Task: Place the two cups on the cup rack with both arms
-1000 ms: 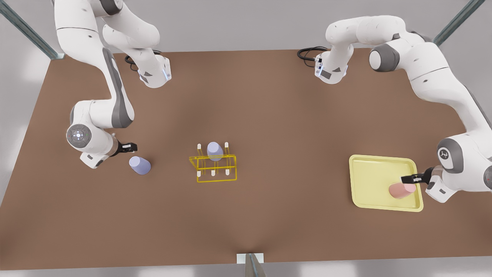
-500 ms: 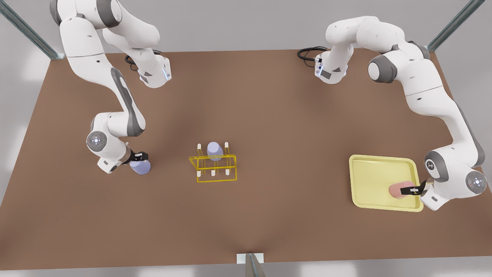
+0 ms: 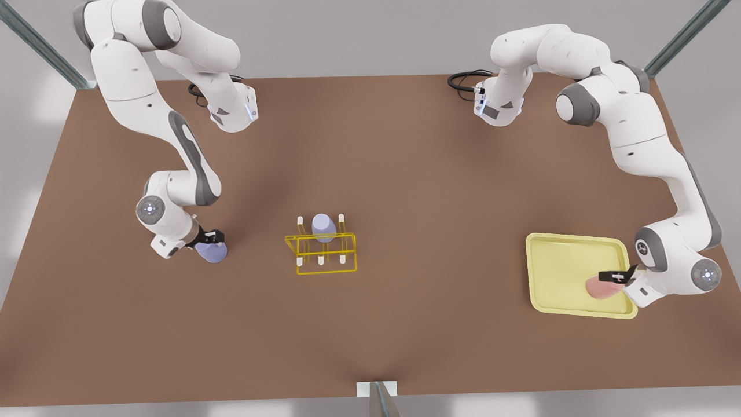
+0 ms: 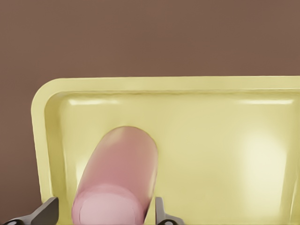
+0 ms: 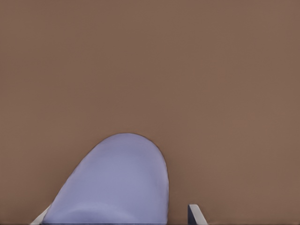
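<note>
Both grippers advanced; pink cup (image 3: 599, 286) stands upright on tray (image 3: 558, 263).

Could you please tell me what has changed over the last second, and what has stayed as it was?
The left gripper moved in over the pink cup on the yellow tray, its fingers now on either side of it. The right gripper closed in on the lavender cup on the table. Neither cup has moved; the cup rack and the lavender cup on it are unchanged.

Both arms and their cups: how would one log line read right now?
left gripper: open around pink cup on tray | right gripper: open around lavender cup on table | rack: another cup
</note>
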Controlling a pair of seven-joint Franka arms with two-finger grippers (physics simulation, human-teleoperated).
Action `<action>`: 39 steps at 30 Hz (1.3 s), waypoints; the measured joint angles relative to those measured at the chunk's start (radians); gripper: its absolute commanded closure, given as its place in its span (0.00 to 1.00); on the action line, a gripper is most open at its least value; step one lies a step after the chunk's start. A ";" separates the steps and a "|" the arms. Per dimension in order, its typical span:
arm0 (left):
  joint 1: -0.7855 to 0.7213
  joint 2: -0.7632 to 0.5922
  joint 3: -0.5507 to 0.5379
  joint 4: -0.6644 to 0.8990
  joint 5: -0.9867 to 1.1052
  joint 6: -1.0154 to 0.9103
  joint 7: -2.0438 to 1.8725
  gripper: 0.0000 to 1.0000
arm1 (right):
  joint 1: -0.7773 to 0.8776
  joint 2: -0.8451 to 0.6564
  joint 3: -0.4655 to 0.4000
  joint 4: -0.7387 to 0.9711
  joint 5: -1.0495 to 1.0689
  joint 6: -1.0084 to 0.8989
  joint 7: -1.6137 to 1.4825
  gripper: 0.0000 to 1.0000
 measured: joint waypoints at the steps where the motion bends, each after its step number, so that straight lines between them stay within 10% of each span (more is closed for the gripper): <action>1: -0.001 0.008 0.000 0.000 0.000 0.003 0.005 0.00 | 0.000 0.000 0.000 -0.002 0.000 0.004 0.000 0.00; 15: -0.002 0.029 -0.002 0.000 -0.064 0.046 0.047 0.06 | 0.014 0.026 0.002 0.007 -0.002 0.023 -0.003 0.00; 17: -0.007 0.026 -0.001 0.001 -0.069 0.047 0.051 0.06 | 0.013 0.026 0.002 0.006 0.001 0.025 -0.006 0.17; 25: -0.012 0.025 0.006 0.005 -0.066 0.049 0.062 0.12 | 0.005 0.010 0.008 0.020 0.012 0.044 -0.018 0.22; 39: -0.020 0.030 0.006 0.009 -0.058 0.055 0.060 0.18 | 0.084 -0.089 0.220 0.245 0.362 -0.051 -0.019 0.22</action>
